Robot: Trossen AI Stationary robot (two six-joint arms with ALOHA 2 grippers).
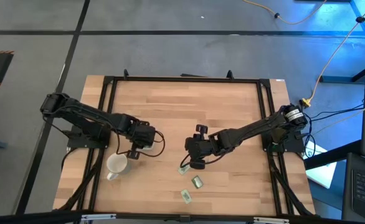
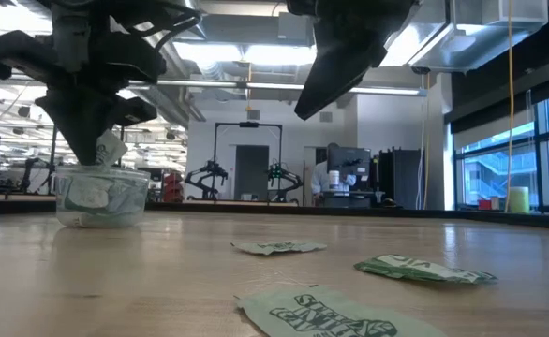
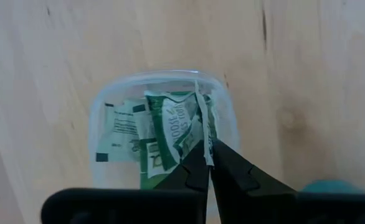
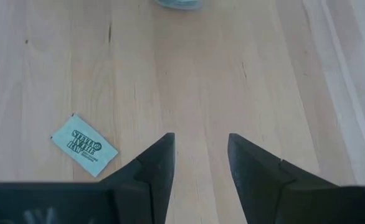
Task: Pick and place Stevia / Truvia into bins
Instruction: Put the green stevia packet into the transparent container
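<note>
The clear plastic cup [image 2: 101, 195] stands on its base on the wooden table, left of the middle, with several green-and-white sachets [image 3: 151, 134] inside it. My left gripper [image 3: 206, 163] hovers over the cup's [image 1: 116, 165] mouth, shut on one sachet [image 2: 111, 148]. My right gripper [image 4: 201, 149] is open above the table's middle [image 1: 195, 162], touching nothing. Three more sachets lie flat on the table: one [image 1: 184, 168] under the right gripper, one [image 1: 197, 181] and one [image 1: 186, 195] toward the near edge. The right wrist view shows one sachet [image 4: 84, 145] beside the fingers. My left gripper pinches one sachet between its two fingers, at its lower edge. The fingers come from above, pointing down. The sachet stands edge-on between them, lifted clear of the table. Its lower part [image 2: 109, 155] is just over the cup's rim.
Black frame rails [image 1: 182, 79] run along the table's far and side edges. Bare wood lies between the cup and the loose sachets [image 2: 279, 247], [image 2: 424, 270], [image 2: 340, 314]. Beyond the table is a workshop room with a person [image 2: 335, 178] far off.
</note>
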